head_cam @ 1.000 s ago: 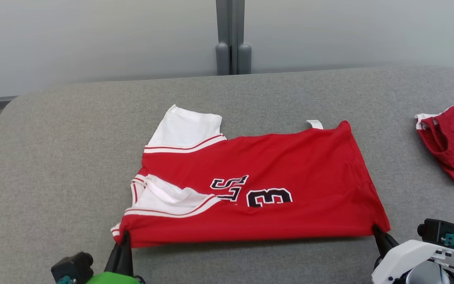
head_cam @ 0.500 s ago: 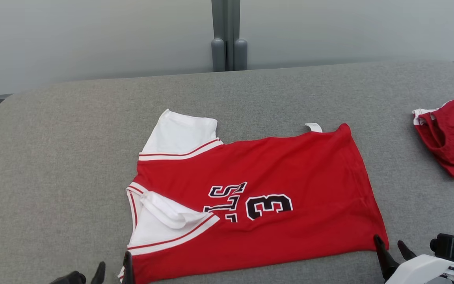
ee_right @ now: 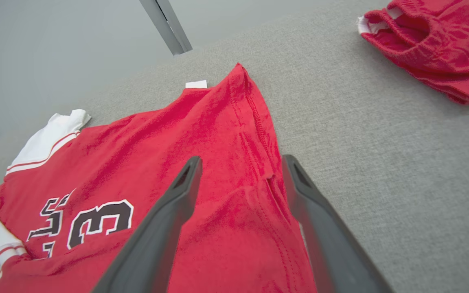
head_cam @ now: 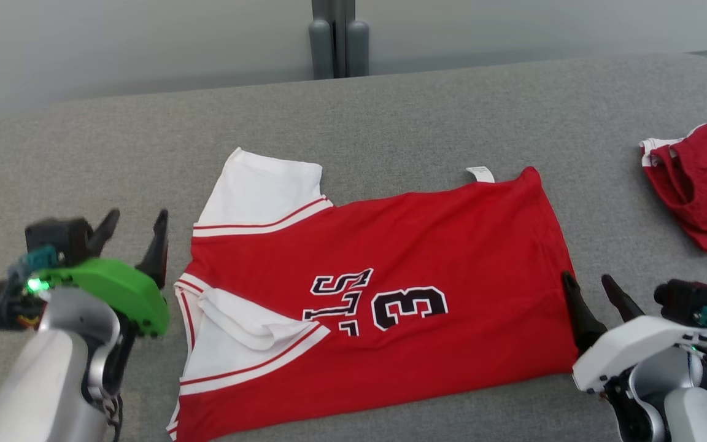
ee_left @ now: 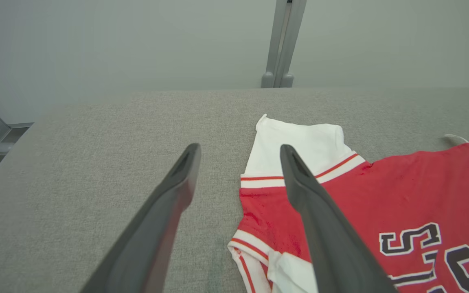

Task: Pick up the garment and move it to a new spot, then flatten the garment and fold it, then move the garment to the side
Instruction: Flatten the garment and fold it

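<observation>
Red short-sleeved jersey with white sleeves and black lettering lies spread near the middle of the grey cloth-covered table, collar end toward the robot's left, hem toward its right; far sleeve flat, near sleeve doubled over onto the chest; small white tag pokes out at the far hem corner.

Left gripper stands just beside the shoulder end, fingers spread, nothing between them, clear of the cloth; right gripper sits at the hem edge, fingers likewise spread and empty, straddling the seam in the right wrist view; contact with the fabric cannot be told.

Progress, as a judgement: placing at a spot looks done; flattening mostly done, with light wrinkles and the rumpled near sleeve left; whether a first lengthwise fold is in, unclear; further folds and the shift to the side remain.

Count: one jersey; one crumpled red garment with white trim well apart at the right edge; two grippers, two fingers each; one table.
</observation>
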### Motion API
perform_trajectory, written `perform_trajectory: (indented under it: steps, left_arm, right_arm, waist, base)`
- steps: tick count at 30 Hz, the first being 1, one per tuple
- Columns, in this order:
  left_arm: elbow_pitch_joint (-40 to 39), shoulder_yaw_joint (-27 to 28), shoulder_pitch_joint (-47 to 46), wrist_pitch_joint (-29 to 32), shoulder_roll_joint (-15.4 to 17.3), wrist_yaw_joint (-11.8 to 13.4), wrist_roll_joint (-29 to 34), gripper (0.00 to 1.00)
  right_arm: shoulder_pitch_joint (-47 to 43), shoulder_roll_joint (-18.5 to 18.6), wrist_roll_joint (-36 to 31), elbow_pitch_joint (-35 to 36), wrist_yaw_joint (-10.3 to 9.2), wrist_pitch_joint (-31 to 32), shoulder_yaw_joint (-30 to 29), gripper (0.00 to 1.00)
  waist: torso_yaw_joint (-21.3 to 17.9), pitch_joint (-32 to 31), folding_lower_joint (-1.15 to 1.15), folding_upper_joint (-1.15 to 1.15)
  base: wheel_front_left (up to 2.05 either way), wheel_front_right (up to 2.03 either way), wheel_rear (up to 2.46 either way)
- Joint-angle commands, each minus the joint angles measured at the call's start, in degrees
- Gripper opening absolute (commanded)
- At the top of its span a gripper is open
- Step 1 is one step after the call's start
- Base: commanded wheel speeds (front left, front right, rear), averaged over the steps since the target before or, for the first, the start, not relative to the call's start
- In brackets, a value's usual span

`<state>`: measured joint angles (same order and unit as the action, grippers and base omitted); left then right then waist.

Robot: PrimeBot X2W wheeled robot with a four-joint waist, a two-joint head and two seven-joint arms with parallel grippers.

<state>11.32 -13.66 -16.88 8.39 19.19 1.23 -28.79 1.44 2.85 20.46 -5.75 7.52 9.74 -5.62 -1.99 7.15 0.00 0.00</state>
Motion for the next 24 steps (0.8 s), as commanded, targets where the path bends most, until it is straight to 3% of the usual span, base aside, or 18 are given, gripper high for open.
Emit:
perform_trajectory:
  steps: [1, 11, 18, 24]
  left_arm:
    - [1.69, -0.52, -4.35, 1.7, 1.23, -0.9, 0.56, 1.0]
    - [15.42, -3.52, -28.02, 13.3, 5.13, -6.5, 1.15, 1.0]
    - [23.84, -4.63, -36.04, 22.76, 6.13, -7.5, -0.96, 1.0]
    - [27.92, -5.58, -37.75, 25.34, 6.42, -7.22, -0.79, 1.0]
  right_arm:
    - [2.13, 0.1, -0.5, 0.28, -0.08, 0.34, 1.24, 1.0]
    - [15.64, 0.05, -1.28, -3.09, -0.08, -0.83, 11.0, 1.0]
    - [22.08, 0.27, -0.71, -6.94, -0.08, -2.78, 14.56, 1.0]
    - [24.3, 0.72, -0.3, -9.04, -0.08, -4.12, 15.67, 1.0]
  waist:
    - [-2.38, 3.71, 0.0, 0.0]
    - [-9.32, 12.97, 0.0, 0.0]
    - [-13.13, 16.21, 0.0, 0.0]
    - [-14.81, 17.22, 0.0, 0.0]
  base:
    - [0.0, 0.0, 0.0]
    - [0.0, 0.0, 0.0]
    - [0.0, 0.0, 0.0]
    - [0.0, 0.0, 0.0]
